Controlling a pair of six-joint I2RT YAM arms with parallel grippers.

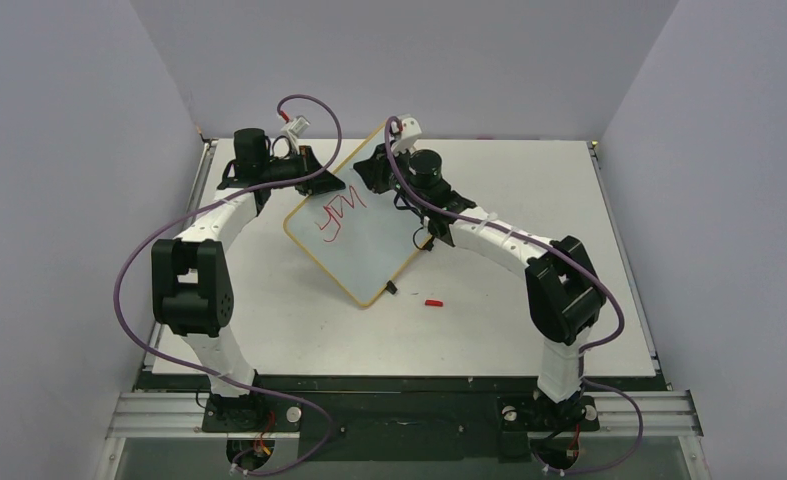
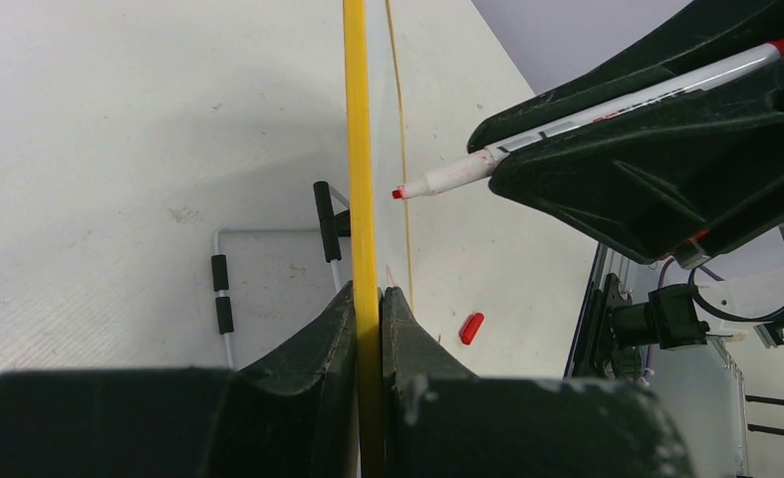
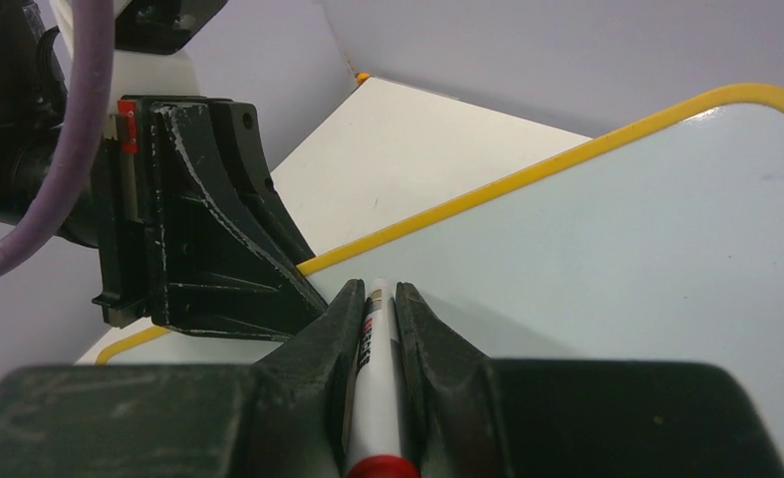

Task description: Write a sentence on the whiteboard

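The whiteboard (image 1: 364, 250), white with a yellow frame, is propped tilted at the table's middle. A few red strokes of the sentence (image 1: 337, 214) sit near its upper left; I cannot read them. My left gripper (image 1: 321, 186) is shut on the board's yellow edge (image 2: 360, 149), which runs between its jaws (image 2: 368, 291). My right gripper (image 1: 371, 168) is shut on a white marker (image 3: 373, 349) with a red end. In the left wrist view the marker's red tip (image 2: 399, 192) is right by the board's face; I cannot tell if it touches. The board (image 3: 617, 249) fills only part of the right wrist view.
A red marker cap (image 1: 433, 302) lies on the table right of the board's lower corner, also in the left wrist view (image 2: 471, 328). A wire stand with black sleeves (image 2: 220, 289) shows behind the board. A black clip (image 1: 392, 288) sits on its lower edge.
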